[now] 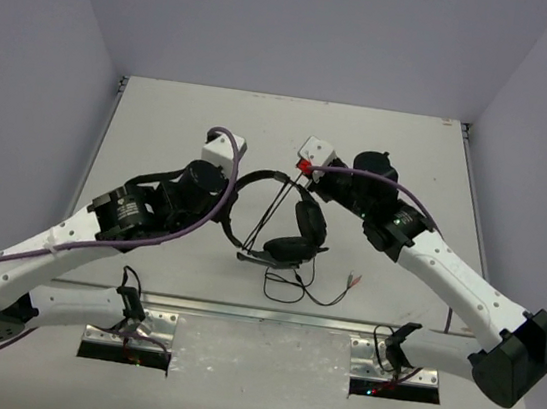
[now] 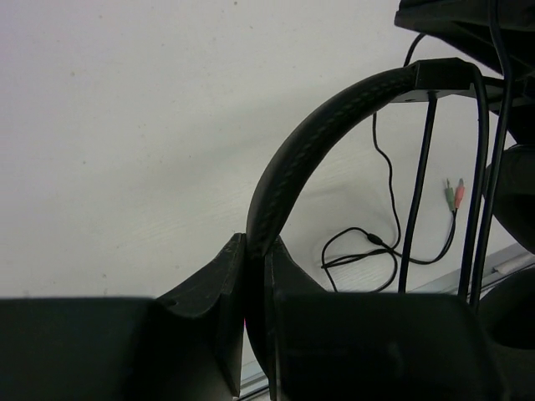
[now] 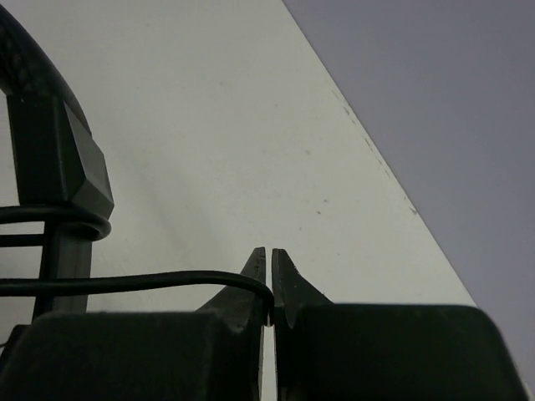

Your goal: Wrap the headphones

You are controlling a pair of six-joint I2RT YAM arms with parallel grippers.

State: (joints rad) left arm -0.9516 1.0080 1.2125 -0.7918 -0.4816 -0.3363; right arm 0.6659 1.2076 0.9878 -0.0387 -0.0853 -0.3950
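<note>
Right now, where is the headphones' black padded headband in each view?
Top external: black padded headband arcs at centre, between the arms.
Left wrist: headband arches from the left hand toward upper right.
Right wrist: headband fills the top-left corner.
Shared landmark: thin dark cable.

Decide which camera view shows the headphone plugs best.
Left wrist: both plugs show separately, one greenish, one pinkish. The top view shows them only as tiny reddish specks. The right wrist view shows only cable, no plugs.
</note>
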